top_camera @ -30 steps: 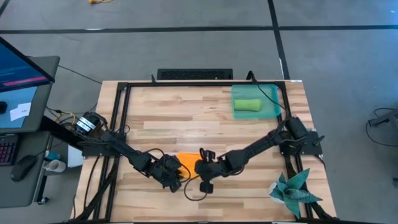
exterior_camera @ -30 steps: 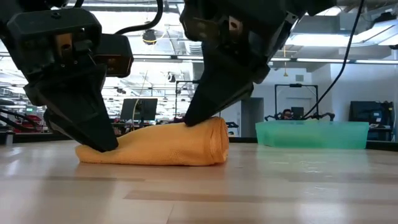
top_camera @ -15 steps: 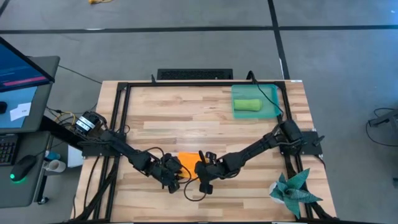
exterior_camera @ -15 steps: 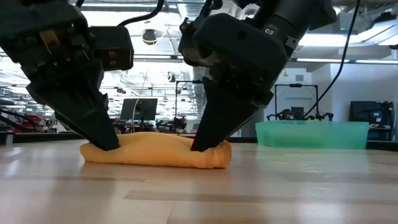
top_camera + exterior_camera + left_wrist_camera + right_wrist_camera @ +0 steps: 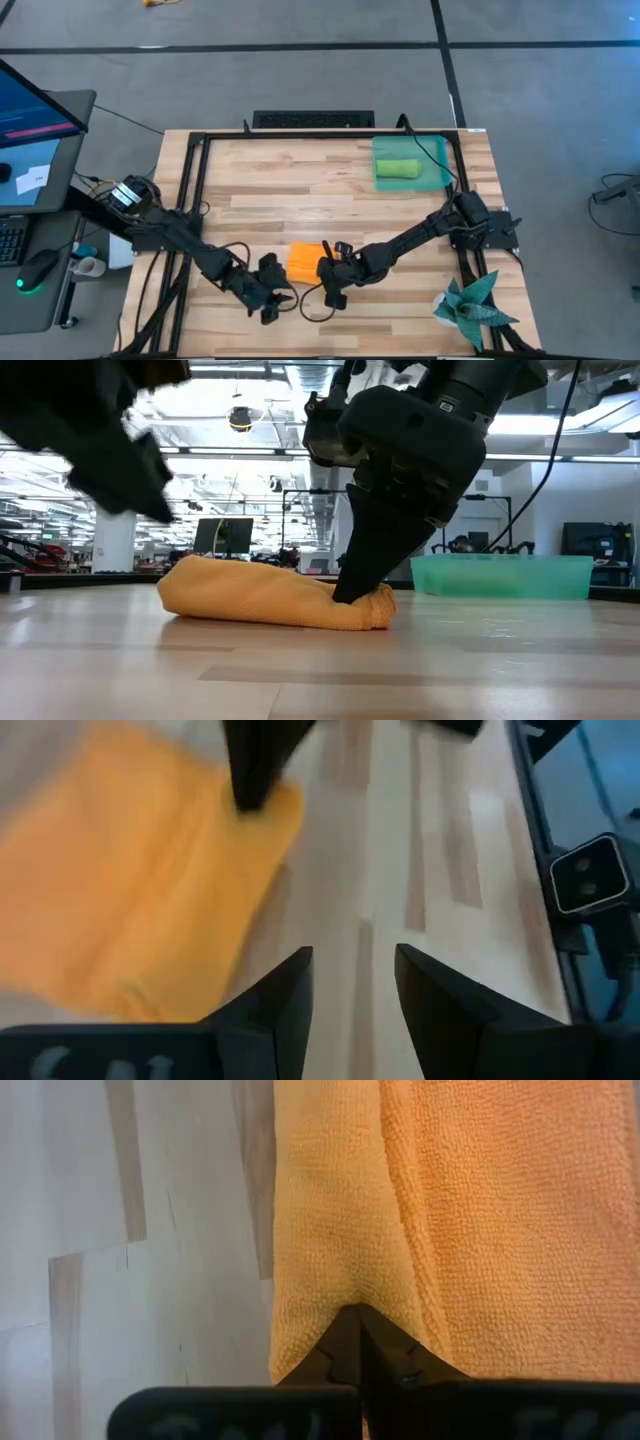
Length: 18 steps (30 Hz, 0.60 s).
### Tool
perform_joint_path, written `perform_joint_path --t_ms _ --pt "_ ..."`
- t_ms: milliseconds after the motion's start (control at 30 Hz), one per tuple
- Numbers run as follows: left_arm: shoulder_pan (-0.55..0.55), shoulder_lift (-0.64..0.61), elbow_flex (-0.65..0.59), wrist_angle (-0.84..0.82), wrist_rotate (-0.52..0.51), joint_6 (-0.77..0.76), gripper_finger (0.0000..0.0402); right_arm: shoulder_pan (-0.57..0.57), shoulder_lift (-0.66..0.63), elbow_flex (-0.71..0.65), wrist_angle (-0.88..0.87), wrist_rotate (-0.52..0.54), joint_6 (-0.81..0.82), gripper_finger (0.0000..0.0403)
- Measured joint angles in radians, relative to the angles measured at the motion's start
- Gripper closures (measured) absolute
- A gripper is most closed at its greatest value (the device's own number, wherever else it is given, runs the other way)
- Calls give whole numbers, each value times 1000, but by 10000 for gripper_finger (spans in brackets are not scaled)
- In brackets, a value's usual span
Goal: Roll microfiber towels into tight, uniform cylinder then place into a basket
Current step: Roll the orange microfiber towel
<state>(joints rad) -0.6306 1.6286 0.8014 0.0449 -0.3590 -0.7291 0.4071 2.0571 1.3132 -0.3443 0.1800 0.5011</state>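
Near the front edge of the wooden table (image 5: 330, 190), we see the orange towel (image 5: 304, 263) lying as a loose, slightly flattened roll. From table height the roll (image 5: 270, 595) sags toward one end and is not a tight cylinder.

At that end the right gripper (image 5: 327, 270) presses down, its two fingers brought fully together and pinching a fold of the orange cloth. The right wrist camera shows the dark fingertips meeting in a point with the towel (image 5: 440, 1230) bunched around them. Bare wood lies just beside that edge of the cloth.

On the other side of the roll the left gripper (image 5: 268, 300) hangs clear of the towel, near the table's front edge and a little apart from the cloth. Its fingers (image 5: 280, 995) stand apart with a narrow gap between them and nothing in it. Past them its own camera looks along the table at the orange towel (image 5: 130, 890), with the right arm's dark finger touching the towel's far corner.

Farther back, at the table's far right corner, sits the translucent teal-green basket (image 5: 438, 155). Inside it lies the lime green towel (image 5: 397, 169), already rolled into a short cylinder. From the low camera we see only the basket's long wall (image 5: 500, 575) well behind the orange roll.

Off to the right, at the front right corner of the table, rests a dark teal spiky plant (image 5: 470, 305).
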Motion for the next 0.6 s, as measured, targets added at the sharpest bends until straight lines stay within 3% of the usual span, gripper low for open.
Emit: perform_joint_path --t_ms 100,200,367,600 --pt "-16 -12 11 29 -76 149 267 -8 0 0 -1 -1 1 390" --pt "-5 7 12 61 -86 244 267 -12 0 0 -2 -7 10 388" --pt "50 83 13 92 -3 279 267 -12 0 0 -1 -6 15 389" --pt "131 136 12 69 14 245 267 -12 -1 1 -2 -4 15 388"
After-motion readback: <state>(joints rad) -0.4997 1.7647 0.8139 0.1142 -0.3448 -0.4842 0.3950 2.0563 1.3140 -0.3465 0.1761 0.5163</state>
